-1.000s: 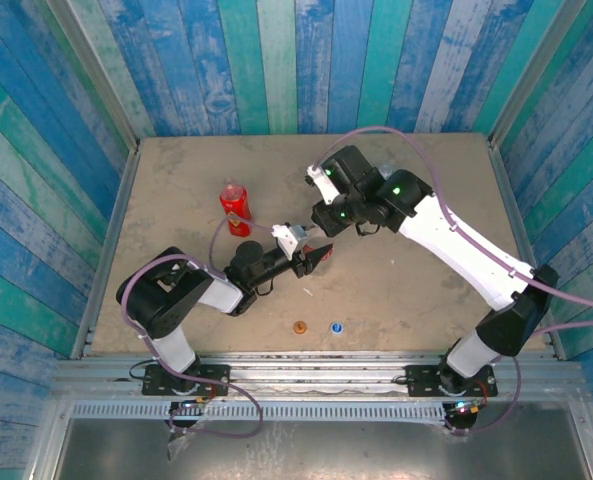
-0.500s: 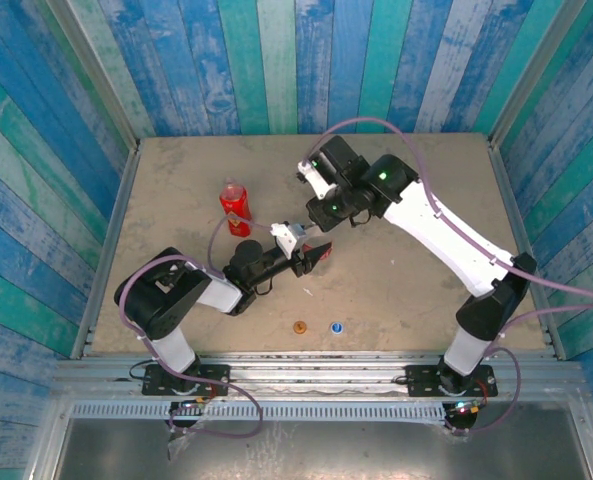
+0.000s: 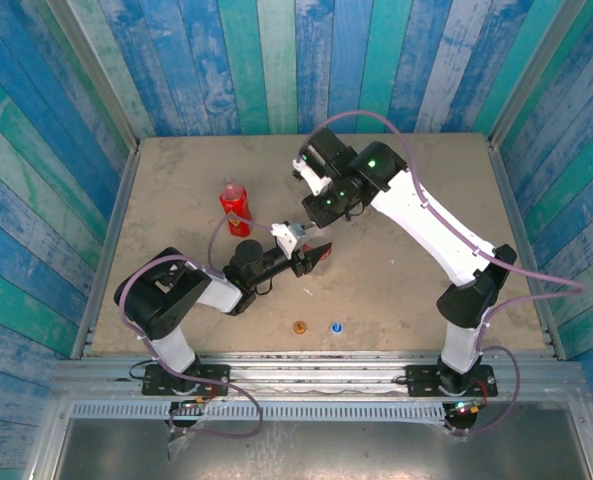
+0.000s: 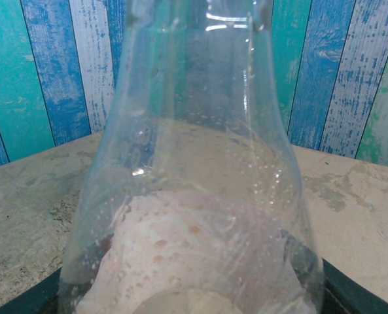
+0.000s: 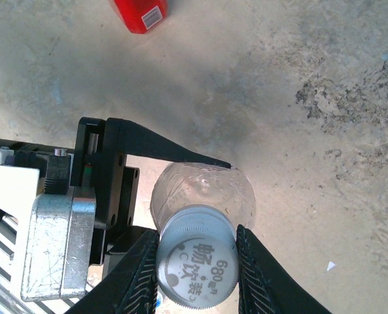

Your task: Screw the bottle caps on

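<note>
Left fingers clamp the clear bottle upright at the middle of the bench, long axis vertical. Right fingers pinch the white cap from above, seated on the neck and coaxial with it. The coming turn should run about that vertical axis. Orange cap and blue cap lie loose near the front edge.

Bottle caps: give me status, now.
Right gripper clamped on white cap. Left gripper holding clear bottle. Orange cap, blue cap lying loose. Red bottle standing well aside.
</note>
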You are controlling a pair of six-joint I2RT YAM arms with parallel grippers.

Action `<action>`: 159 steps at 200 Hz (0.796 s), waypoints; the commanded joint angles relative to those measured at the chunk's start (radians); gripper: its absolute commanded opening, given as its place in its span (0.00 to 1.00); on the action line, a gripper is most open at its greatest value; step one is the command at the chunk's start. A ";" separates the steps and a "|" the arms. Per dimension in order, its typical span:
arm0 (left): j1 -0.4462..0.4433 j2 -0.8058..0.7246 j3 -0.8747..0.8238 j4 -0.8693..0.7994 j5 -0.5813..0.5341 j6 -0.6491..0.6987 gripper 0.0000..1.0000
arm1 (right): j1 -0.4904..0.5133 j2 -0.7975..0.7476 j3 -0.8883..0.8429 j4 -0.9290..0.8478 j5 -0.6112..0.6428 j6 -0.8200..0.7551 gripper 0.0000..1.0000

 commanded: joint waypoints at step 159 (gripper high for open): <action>-0.013 -0.029 -0.015 -0.104 0.028 0.017 0.63 | 0.026 0.012 -0.052 -0.056 0.023 0.016 0.37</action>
